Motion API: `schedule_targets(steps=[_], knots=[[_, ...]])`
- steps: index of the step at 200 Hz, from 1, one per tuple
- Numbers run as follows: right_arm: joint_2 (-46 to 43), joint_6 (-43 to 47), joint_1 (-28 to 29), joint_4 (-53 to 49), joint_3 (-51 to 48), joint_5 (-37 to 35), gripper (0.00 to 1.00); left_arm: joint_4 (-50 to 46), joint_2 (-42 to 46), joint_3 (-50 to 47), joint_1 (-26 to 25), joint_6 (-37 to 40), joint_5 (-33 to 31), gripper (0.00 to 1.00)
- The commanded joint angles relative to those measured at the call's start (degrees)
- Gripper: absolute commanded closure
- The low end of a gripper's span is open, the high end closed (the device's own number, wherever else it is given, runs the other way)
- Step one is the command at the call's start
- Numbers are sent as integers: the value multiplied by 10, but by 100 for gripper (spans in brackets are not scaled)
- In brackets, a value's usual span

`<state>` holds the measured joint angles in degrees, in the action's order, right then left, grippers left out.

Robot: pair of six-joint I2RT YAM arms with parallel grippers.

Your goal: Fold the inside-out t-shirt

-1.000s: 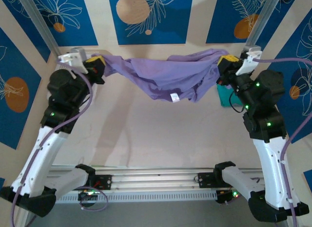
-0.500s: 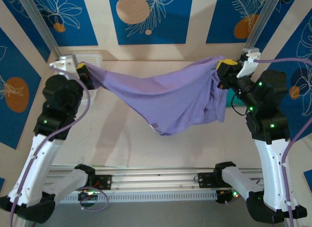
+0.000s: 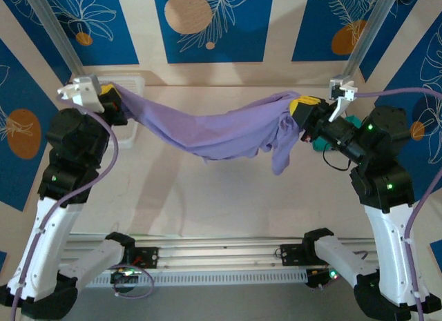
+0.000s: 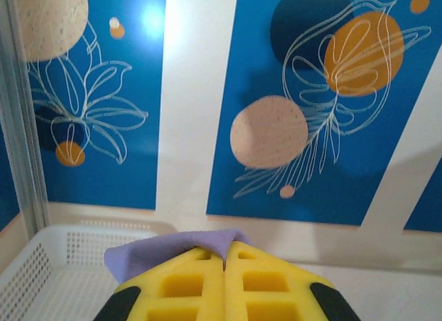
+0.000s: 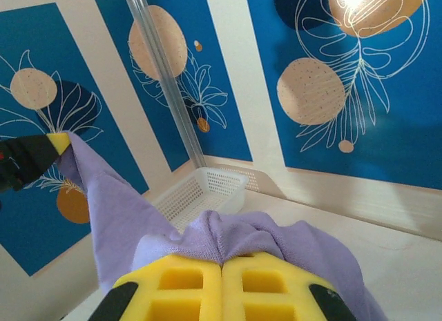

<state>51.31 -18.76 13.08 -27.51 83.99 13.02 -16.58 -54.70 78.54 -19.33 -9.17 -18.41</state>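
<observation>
Clamped shut on shirt [image 3: 214, 131] at far left by left hand [image 3: 110, 95]; clamped likewise at right by right hand [image 3: 302, 105]; slung above counter [image 3: 207, 197], sagging between, presumably for spreading flat before folding.

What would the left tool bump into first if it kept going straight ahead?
Probably the back wall, just past the white basket lying lower left; depth is unclear. The left tool is shut on the purple t-shirt.

The white basket [image 3: 132, 128] sits half covered by the left gripper [image 3: 112, 94] and lavender t-shirt [image 3: 207, 134], the teal garment [image 3: 352, 121] is mostly hidden behind the right arm [image 3: 376, 159], and both wrist views crop their yellow jaws at the bottom edge.
</observation>
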Motion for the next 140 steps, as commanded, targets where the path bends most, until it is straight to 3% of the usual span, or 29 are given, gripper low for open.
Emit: schedule_targets(steps=[1, 33, 53, 66, 73, 82, 95, 107, 128, 140], knots=[[40, -37, 5, 35, -10, -40, 100, 49, -93, 21, 8, 38, -22, 100], [143, -62, 8, 110, -64, -117, 100, 83, -316, 128, 44, 60, -46, 99], [266, -51, 3, 128, -54, -164, 99, 18, -501, 287, 67, 59, -45, 72], [358, -29, -5, 80, -3, -173, 87, -112, -616, 435, 76, 43, -33, 56], [396, -15, -9, 46, 20, -172, 79, -180, -665, 503, 77, 32, -28, 40], [420, -2, -11, 17, 23, -175, 68, -239, -691, 534, 76, 21, -9, 27], [409, 4, -12, 17, -25, -177, 56, -225, -650, 435, 67, 7, 22, 18], [376, -2, -13, 27, -87, -170, 48, -134, -558, 251, 53, -14, 61, 14], [321, -19, -9, 18, -175, -157, 42, 30, -389, -60, 23, -94, 151, 12], [296, -26, -2, 1, -212, -154, 38, 72, -313, -186, -7, -126, 162, 12]])
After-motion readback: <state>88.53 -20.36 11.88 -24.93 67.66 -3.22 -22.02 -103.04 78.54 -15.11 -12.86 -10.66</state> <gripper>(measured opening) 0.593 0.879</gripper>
